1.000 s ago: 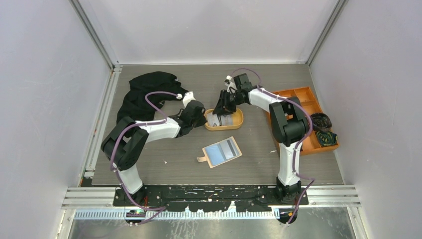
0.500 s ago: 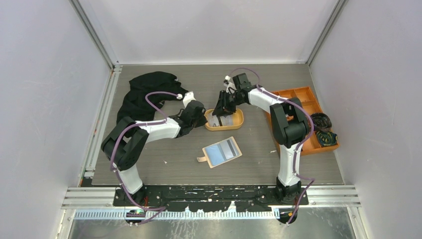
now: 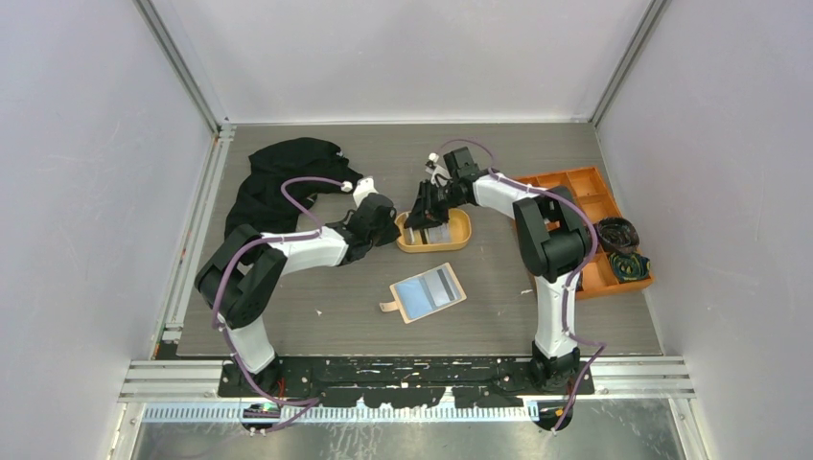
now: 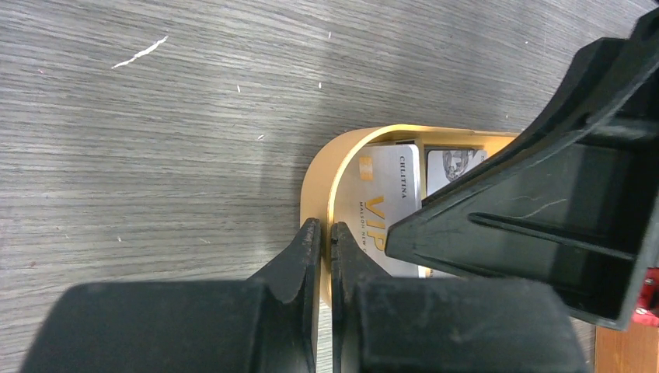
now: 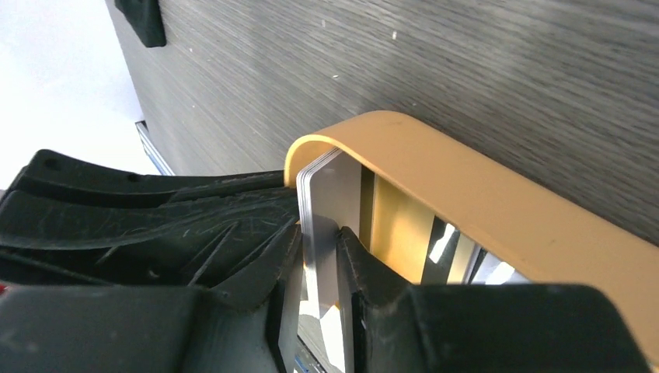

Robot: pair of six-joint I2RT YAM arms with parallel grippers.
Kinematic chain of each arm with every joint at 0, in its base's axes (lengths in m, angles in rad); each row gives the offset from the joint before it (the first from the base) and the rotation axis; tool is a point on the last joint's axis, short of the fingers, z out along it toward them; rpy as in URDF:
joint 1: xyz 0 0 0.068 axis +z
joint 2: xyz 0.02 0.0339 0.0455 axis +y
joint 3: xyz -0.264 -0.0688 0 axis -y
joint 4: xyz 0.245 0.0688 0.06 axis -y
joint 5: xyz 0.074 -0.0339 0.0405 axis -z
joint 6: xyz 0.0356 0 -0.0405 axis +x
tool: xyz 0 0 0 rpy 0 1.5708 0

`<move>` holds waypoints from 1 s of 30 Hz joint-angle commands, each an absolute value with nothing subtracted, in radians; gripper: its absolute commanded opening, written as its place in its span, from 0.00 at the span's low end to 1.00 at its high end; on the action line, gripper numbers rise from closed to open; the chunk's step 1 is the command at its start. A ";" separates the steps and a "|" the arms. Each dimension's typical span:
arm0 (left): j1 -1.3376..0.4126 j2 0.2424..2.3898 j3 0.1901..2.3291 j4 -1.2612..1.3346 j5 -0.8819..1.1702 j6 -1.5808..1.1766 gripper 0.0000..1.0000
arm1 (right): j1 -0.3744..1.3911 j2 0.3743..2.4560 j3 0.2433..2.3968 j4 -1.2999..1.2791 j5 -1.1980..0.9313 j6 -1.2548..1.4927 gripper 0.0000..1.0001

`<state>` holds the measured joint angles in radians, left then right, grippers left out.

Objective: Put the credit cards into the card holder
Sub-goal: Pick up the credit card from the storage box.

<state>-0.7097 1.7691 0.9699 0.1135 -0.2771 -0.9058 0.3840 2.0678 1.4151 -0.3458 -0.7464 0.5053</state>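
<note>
Clearly the right gripper (image 5: 319, 242) pinches a stack of credit cards (image 5: 326, 186) on edge inside the tan tray (image 5: 482, 198), whose rim the left gripper (image 4: 321, 237) nips, fingers pressed together. The card holder (image 3: 428, 292) lies open at centre frame. Stacked cards could shear and slip on lifting.

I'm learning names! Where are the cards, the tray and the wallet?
cards (image 5: 325, 203), right wrist view, outer card's face.
tray (image 3: 466, 230), top view, right rim.
wallet (image 3: 428, 292), top view, blue inside.
</note>
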 commanded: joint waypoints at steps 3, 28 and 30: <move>-0.719 1.745 0.980 0.123 -0.253 -0.913 0.00 | 0.387 2.067 1.433 -0.404 -0.642 0.458 0.31; -0.719 1.733 0.979 0.146 -0.210 -0.901 0.02 | 0.326 2.081 1.448 -0.375 -0.807 0.502 0.33; -0.719 1.733 0.980 0.147 -0.204 -0.898 0.04 | 0.313 2.074 1.451 -0.381 -0.817 0.502 0.32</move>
